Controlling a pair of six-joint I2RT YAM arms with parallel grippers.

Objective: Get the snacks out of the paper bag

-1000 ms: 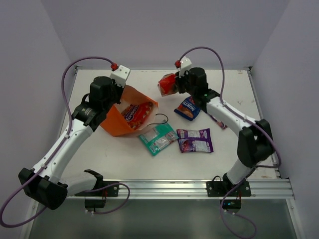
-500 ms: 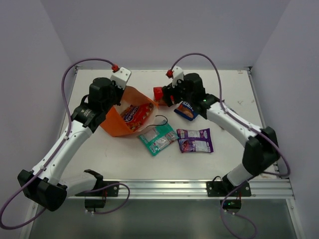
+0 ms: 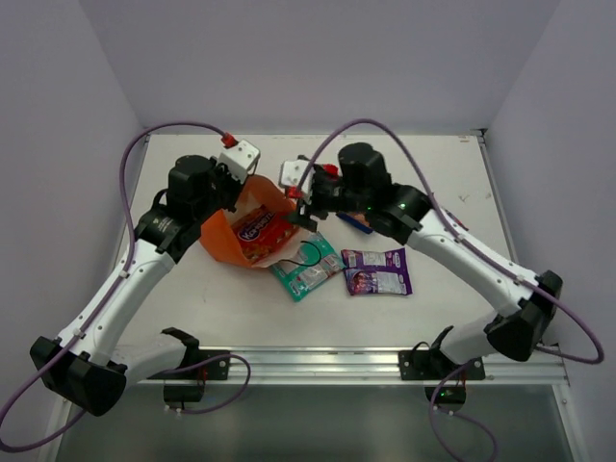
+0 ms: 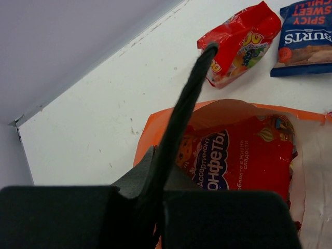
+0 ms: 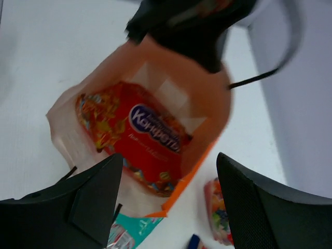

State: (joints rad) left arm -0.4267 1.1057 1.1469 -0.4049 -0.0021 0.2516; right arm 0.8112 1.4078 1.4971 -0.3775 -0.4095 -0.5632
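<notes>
White table (image 3: 241,318) bearing the paper bag (image 3: 219,241), mouth open, larger red packet (image 3: 258,229) inside. Left gripper (image 3: 235,190) pinched on the bag's rim; right gripper (image 3: 304,214) spread wide over the mouth. Looks like the reach-in; next calls for dipping in, closing on that packet.

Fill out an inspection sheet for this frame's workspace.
Surface: white table, faint marks.
Job's things: paper bag held open, large red packet inside; teal packet, purple packet, blue packet and small red packet out on the table.
Clutter: nothing seen.
Grippers: left claw shut on the bag's rim; right claw open above its mouth.
Cables: purple cables loop above both arms.
Surroundings: lilac walls on three sides.
</notes>
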